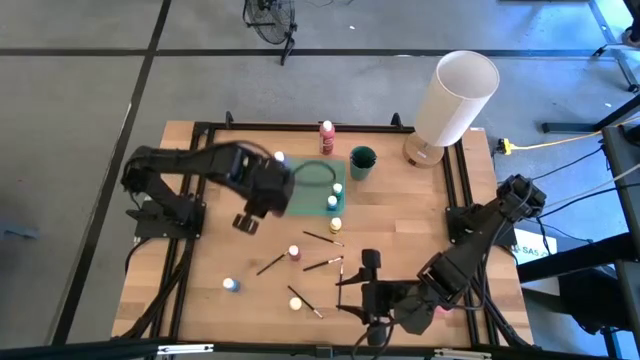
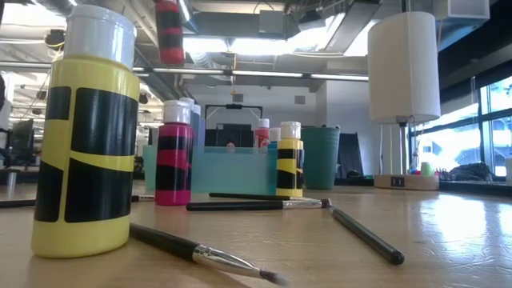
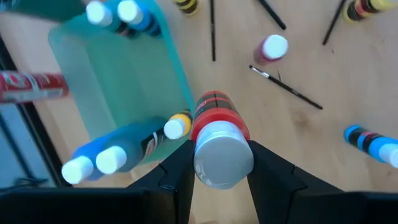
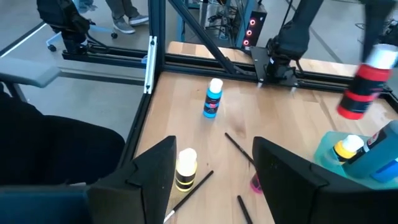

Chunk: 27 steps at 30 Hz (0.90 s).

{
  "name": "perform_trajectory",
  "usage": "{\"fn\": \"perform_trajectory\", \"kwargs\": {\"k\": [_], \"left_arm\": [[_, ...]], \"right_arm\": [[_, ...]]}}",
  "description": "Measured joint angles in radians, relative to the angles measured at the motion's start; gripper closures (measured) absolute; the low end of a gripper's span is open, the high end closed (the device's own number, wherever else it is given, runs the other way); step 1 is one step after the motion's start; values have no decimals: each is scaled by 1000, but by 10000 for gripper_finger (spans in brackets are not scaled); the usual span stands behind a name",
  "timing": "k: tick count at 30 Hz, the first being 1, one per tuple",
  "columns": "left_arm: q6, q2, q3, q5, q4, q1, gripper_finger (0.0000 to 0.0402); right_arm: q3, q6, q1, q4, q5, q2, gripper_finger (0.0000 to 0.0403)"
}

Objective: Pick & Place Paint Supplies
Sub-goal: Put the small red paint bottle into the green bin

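My left gripper (image 1: 248, 216) hangs above the wooden table just left of the teal tray (image 1: 312, 190), shut on a red paint bottle (image 3: 214, 113) with a white cap. The same bottle shows in the air in the right wrist view (image 4: 362, 87) and at the top of the low view (image 2: 170, 32). The tray (image 3: 118, 74) holds blue bottles (image 3: 93, 160) and a yellow one (image 3: 177, 126). My right gripper (image 1: 362, 296) hovers open near the table's front edge. Nothing is between its fingers (image 4: 214, 148). A yellow bottle (image 4: 185, 168) stands on the table below it. My left gripper pinches the red bottle at its white-capped top end (image 3: 222, 157) between its two fingers (image 3: 177, 177). The fingers come from above, pointing down. The bottle hangs below them, cap up and slightly tilted, lifted clear of the table beside the tray's edge.
Loose on the wood stand a pink bottle (image 1: 294, 253), a blue bottle (image 1: 231, 285) and a yellow one (image 1: 296, 302), among several brushes (image 1: 322, 264). A green cup (image 1: 362, 162), a red bottle (image 1: 327, 135) and a big white cylinder (image 1: 455, 95) stand at the far side.
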State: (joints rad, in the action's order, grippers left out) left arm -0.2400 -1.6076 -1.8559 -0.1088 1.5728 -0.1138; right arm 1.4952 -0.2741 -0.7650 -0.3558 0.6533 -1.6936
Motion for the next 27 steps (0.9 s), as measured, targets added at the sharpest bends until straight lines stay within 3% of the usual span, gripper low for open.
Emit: {"fn": "perform_trajectory", "kwargs": {"k": [6, 13, 20, 24, 27], "left_arm": [[-10, 10, 1, 72, -2, 134, 283], [8, 13, 1, 132, -1, 198, 283], [88, 13, 1, 128, -2, 211, 283], [124, 14, 6, 74, -4, 210, 283], [121, 45, 73, 71, -2, 211, 283]], "right_arm": [[0, 0, -15, -3, 0, 0, 188], [0, 0, -28, -7, 0, 0, 188], [0, -3, -37, -7, -2, 0, 188], [0, -15, -37, -7, -2, 0, 188], [0, -18, -37, -7, -2, 0, 188]]}}
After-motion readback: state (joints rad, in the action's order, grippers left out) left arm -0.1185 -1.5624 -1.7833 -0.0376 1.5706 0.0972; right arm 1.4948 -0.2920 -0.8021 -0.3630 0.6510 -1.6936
